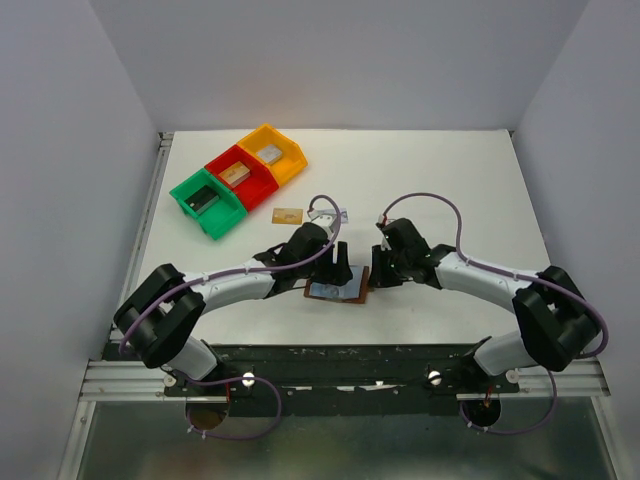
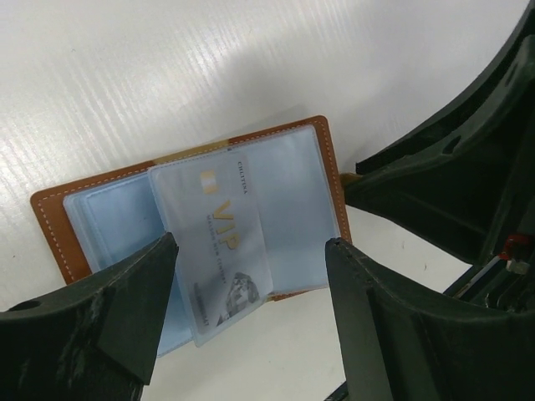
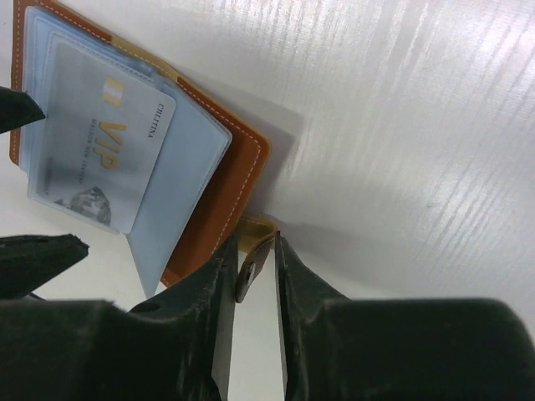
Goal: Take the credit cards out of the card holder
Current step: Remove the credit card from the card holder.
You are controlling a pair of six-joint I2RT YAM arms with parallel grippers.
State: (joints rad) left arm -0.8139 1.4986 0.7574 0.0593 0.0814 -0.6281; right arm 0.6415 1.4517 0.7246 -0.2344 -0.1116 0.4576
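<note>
Two flat cards, one gold-tan and one silvery, lie out on the white tabletop [image 1: 450, 190] just beyond the small brown leather bifold card holder [image 1: 345, 292], so the job looks under way. One silvery light-blue VIP card [image 2: 221, 242] sticks askew from the open holder's clear sleeve between the wide-spread left fingers [image 2: 109, 309], while the right fingers [image 3: 192, 309] open around the holder's snap tab [image 3: 253, 266]; further cards are hidden. Three plastic bins, green [image 1: 228, 218], red [image 1: 262, 192] and yellow [image 1: 290, 165], stand farther beyond the holder.

Place: robotics lab — a boxed-in test cell
Walls: plain white panels [image 1: 340, 60] on three sides
Surface: white table [image 1: 450, 190]
Mount: left arm [image 1: 230, 285] and right arm [image 1: 480, 275] — bolted by an aluminium rail [image 1: 110, 380]
</note>
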